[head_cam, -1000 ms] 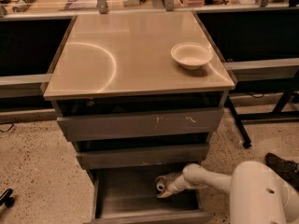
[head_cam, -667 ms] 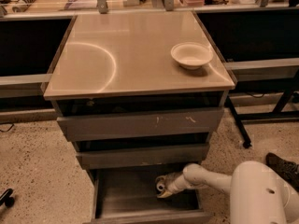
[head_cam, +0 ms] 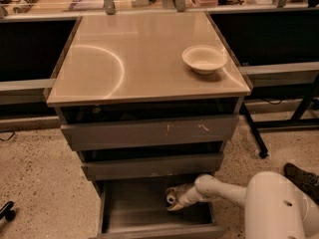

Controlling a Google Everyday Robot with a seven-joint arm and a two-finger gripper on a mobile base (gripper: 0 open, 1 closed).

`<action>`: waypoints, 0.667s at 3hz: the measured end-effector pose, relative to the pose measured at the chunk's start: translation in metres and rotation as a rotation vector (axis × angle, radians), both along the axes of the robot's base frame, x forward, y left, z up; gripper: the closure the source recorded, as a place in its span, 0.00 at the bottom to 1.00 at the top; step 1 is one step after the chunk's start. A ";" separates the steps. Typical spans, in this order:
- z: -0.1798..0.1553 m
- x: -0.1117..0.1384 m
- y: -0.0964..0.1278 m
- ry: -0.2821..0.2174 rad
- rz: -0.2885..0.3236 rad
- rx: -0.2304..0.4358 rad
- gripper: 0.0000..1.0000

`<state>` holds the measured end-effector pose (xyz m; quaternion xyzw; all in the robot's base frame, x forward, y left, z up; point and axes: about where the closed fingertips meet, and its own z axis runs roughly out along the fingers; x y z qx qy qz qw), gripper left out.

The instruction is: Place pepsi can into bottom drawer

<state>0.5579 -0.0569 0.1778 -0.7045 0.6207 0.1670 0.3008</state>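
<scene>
Warm glare arcs on cabinet top (head_cam: 144,54); tool (head_cam: 173,203) in shadowed bottom drawer (head_cam: 132,208).

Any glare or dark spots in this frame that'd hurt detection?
Camera view: warm overhead light, with a curved glare arc on the cabinet top, left of the bowl. Camera view: the open bottom drawer lies in shadow; the gripper is inside it at the pepsi can, whose pale top alone stands out.

A cream-white round bowl (head_cam: 204,59) sat upper right on the flat tan cabinet top (head_cam: 124,59). A dark shoe (head_cam: 301,176) lay at right. The gripper (head_cam: 174,201) hung lower centre.
</scene>
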 end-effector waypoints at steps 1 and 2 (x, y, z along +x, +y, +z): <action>0.000 0.000 0.000 0.000 0.000 0.000 0.11; 0.000 0.000 0.000 0.000 0.000 0.000 0.00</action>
